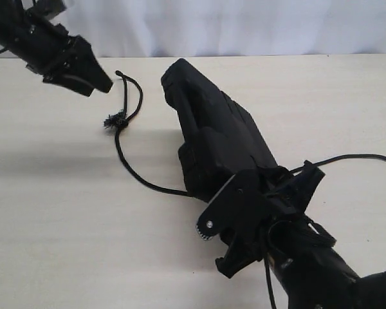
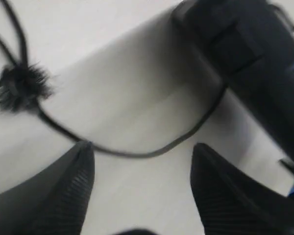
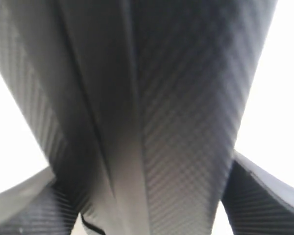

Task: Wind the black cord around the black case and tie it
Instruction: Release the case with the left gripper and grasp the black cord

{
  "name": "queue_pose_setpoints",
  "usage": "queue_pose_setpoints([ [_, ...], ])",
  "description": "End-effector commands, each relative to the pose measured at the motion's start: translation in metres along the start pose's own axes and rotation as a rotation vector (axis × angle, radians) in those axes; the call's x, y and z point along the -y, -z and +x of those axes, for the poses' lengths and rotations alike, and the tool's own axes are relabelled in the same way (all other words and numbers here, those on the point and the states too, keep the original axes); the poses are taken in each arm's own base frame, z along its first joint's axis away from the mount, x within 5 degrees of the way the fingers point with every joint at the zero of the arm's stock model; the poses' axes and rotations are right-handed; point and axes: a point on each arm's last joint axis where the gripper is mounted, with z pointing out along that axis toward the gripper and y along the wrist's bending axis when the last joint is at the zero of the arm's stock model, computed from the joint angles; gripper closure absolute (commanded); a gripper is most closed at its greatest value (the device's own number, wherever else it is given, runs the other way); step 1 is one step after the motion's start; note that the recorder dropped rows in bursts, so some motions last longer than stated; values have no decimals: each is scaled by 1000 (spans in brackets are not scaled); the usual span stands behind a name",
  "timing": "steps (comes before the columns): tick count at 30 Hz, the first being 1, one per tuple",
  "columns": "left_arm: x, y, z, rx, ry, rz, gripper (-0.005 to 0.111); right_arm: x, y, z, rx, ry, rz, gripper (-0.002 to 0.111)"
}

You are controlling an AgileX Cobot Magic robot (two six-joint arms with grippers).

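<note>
— Step in hand?

— Early wrapping, by the look of it. Tilts up the flat matte black plastic case (image 1: 212, 129) at the centre of the pale tabletop (image 1: 51, 225), right gripper (image 1: 264, 187) clenched on its five o'clock end. Leaves the long braided black cord (image 2: 137, 154) trailing from under it toward nine o'clock, frayed knot (image 1: 115, 121) at ten.

— And the left gripper (image 1: 105, 84)?

— Hangs released at eleven o'clock, beside the cord's far end. Next, probably: pinch that end and carry it over the case.

— Inside the case?

— Closed; cannot tell.
</note>
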Motion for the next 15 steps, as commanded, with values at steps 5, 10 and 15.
queue_pose_setpoints([
  [5,-24,-37,47,-206,-198,-135,52,-1,7,-1,-30,-28,-99,104],
  [10,-16,-54,24,-56,-349,-294,52,12,8,0,-112,-164,48,104],
  [15,-24,-63,17,5,-366,-375,52,9,15,-1,-139,-222,-53,104],
])
